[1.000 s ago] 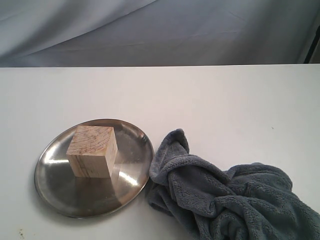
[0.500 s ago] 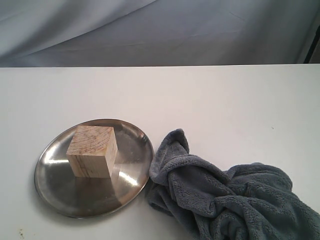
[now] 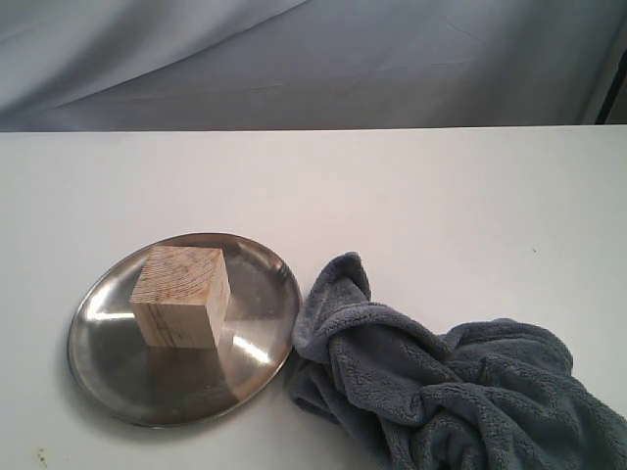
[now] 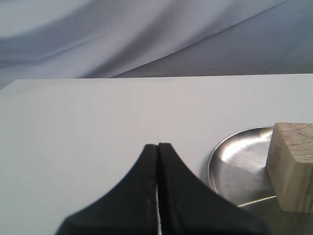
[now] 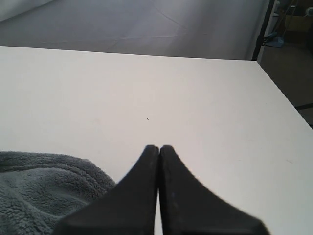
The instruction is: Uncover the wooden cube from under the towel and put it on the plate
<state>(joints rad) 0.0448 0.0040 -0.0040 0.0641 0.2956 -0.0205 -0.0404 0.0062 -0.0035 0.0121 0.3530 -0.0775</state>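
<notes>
Lying nearest in the exterior view, the towel is bunched in thick folds, its left edge just beside the plate. The wooden cube stands uncovered on the plate, toward its far side. Left gripper: jaws pressed together, nothing held, plate and cube ahead of it. Right gripper: jaws likewise closed and empty, over the white table near the towel. Grey draped backdrop beyond.
</notes>
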